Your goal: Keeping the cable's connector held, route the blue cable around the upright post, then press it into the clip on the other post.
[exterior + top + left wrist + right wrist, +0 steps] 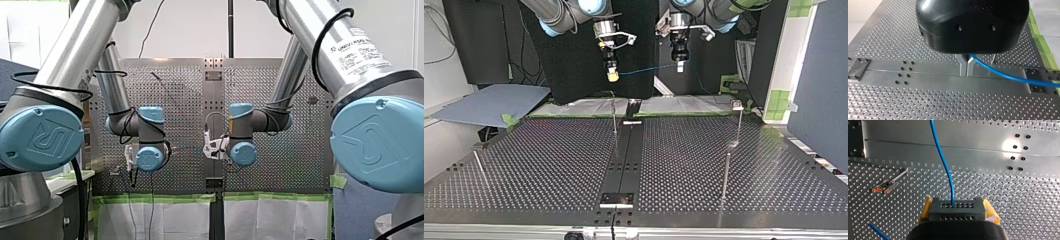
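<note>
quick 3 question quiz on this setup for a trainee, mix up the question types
1. True or false: the blue cable runs between my right tool and my left tool.
2. What does my right tool grip? A the cable's grey connector, B a screwdriver, C nothing.
3. Fill in: my left tool is shut on the ____.
Key: 1 true; 2 A; 3 blue cable.

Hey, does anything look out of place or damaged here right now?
Nothing stands out. The blue cable runs unkinked from the connector in my right end effector to my left end effector; the middle post stands upright.
</note>
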Controlling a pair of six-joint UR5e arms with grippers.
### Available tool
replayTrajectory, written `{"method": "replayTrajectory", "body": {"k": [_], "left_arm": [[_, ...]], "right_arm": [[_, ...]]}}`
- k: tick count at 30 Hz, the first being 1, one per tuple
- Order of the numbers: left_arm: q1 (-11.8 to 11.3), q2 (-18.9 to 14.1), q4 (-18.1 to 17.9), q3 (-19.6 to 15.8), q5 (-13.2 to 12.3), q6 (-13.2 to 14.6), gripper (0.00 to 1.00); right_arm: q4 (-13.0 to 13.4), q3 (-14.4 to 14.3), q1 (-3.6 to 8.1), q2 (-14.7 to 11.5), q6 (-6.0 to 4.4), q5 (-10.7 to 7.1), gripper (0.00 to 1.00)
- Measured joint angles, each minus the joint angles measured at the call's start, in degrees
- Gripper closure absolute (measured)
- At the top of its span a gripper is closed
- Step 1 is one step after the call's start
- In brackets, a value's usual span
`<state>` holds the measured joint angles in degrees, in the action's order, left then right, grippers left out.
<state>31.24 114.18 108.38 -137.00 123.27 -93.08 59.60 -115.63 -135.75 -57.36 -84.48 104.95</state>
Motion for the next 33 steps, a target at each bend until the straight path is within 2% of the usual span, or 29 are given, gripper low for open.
{"method": "replayTrajectory", "body": {"k": [19,21,26,33], "left_arm": [[-0.05,0.06,0.04,-0.03,0.01,0.05,1.00],[-0.24,0.34,0.40,-0.10,0.09,0.42,1.00],[-0.43,0.67,2.50,-0.16,0.16,1.81,1.00],[-0.45,0.71,4.75,-0.18,0.17,2.10,1.00]], "right_arm": [[0.00,0.00,0.00,0.00,0.00,0.00,1.00],[-0.22,0.24,0.17,0.22,0.24,0.12,1.00],[-2.49,1.36,0.55,2.49,1.96,0.32,1.00],[-6.33,1.56,0.61,6.33,2.43,0.35,1.00]]}}
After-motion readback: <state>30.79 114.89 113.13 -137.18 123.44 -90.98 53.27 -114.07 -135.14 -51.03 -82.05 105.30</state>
